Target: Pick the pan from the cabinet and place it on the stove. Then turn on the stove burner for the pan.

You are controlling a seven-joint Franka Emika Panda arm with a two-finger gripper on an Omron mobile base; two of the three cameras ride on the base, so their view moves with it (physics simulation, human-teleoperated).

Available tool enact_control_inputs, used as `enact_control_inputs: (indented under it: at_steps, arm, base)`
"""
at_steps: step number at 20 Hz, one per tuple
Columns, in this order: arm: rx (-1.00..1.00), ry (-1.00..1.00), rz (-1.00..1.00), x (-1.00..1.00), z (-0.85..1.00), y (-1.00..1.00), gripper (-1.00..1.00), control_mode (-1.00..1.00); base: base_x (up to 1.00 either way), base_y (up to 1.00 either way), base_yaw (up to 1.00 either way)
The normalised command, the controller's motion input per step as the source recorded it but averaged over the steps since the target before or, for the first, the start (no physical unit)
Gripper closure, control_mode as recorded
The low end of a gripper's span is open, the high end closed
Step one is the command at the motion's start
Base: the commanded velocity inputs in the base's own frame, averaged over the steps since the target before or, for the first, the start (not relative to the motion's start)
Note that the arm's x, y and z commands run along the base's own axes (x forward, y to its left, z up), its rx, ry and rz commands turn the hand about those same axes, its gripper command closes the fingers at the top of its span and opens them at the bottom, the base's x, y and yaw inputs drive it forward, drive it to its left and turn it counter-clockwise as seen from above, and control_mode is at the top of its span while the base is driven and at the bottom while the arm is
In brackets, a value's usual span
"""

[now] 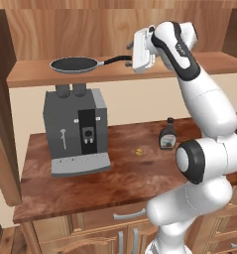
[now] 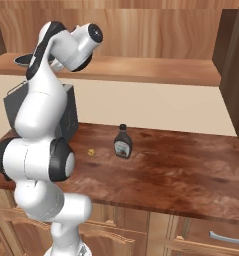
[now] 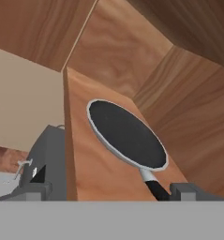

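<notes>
I see my gripper (image 1: 128,53) raised to the level of the cabinet shelf (image 1: 35,74), with its two fingers standing wide apart and nothing between them yet. In the hand view the two dark fingertips (image 3: 188,191) rise on each side of the pan handle (image 3: 153,183), so the handle end lies just in front of the open jaws; I think they do not touch it, but the view is too low to be sure. The pan (image 1: 74,64) lies flat on the wooden shelf of the cabinet (image 1: 115,25), with its dark inside up and its thin black handle pointing toward the gripper. Below the shelf there is a pale wall, and under it a reddish-brown countertop (image 1: 120,178). A grey coffee machine (image 1: 76,130) stands on the countertop, directly under the pan. To the right of it, a small yellowish object (image 1: 138,152) lies on the counter, and a dark bottle (image 1: 167,134) with a label stands upright near the wall, just beside the arm. In the right base view the same bottle (image 2: 122,142) stands in the middle of the counter, well apart from the machine. Under the counter there are wooden drawers (image 1: 125,223) with curved grey handles.
</notes>
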Motion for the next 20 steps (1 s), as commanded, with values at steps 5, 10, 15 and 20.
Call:
enact_control_inputs:
  at_steps: [5, 10, 15, 20]
  arm:
    - [0.00, 0.00, 0.00, 0.23, 0.00, 0.00, -1.00, -1.00]
    - [0.00, 0.00, 0.00, 0.20, -0.09, 0.00, -1.00, -1.00]
    - [0.00, 0.00, 0.00, 0.20, -0.16, 0.00, -1.00, -1.00]
    - [0.00, 0.00, 0.00, 0.23, -0.12, 0.00, -1.00, -1.00]
  base:
    - [0.00, 0.00, 0.00]
    - [0.00, 0.00, 0.00]
    - [0.00, 0.00, 0.00]
    - [0.00, 0.00, 0.00]
